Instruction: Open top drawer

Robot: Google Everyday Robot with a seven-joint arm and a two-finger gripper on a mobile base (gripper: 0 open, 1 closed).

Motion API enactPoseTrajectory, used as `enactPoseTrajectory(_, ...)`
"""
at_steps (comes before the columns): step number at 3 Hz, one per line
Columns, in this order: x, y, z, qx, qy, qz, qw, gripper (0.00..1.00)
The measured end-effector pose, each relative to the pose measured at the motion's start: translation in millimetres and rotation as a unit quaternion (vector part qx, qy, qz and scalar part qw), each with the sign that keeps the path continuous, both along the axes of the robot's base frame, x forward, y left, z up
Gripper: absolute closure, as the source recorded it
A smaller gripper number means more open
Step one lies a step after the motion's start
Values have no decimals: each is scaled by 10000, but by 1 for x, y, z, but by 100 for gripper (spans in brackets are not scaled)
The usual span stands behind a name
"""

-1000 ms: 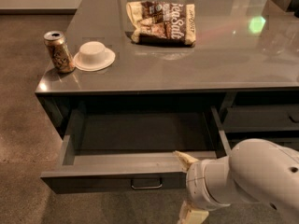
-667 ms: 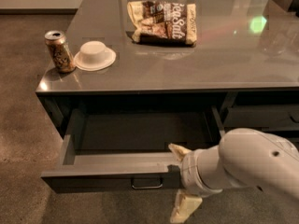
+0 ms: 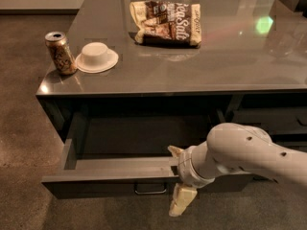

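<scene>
The worktop [image 3: 201, 66] is smooth, glossy grey and mirrors the lights. The top drawer [image 3: 110, 169] looks like matt dark-grey metal. At its front lip sits the pincer [image 3: 176, 178], matt cream plastic. The can [image 3: 60, 52] is shiny metal, the bowl [image 3: 97, 56] matt white, the bag [image 3: 167, 23] crinkled and glossy, and the floor [image 3: 24, 104] rough and speckled.

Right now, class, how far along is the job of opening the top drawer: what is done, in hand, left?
Done: the top drawer stands pulled well out, its grey tray showing. In hand: the gripper sits at the drawer front, right of the handle, with its fingers spread above and below the front. Left: closing the fingers on the front, probably to pull the drawer further.
</scene>
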State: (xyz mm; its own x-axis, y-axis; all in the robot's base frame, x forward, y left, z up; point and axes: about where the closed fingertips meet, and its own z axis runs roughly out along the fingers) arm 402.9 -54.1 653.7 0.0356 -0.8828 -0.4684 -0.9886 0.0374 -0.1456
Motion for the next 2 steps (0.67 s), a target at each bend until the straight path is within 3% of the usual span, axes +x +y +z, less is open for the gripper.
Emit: enactPoseTrajectory(2, 9, -7, -22, 17, 208, -136, 9997, 42)
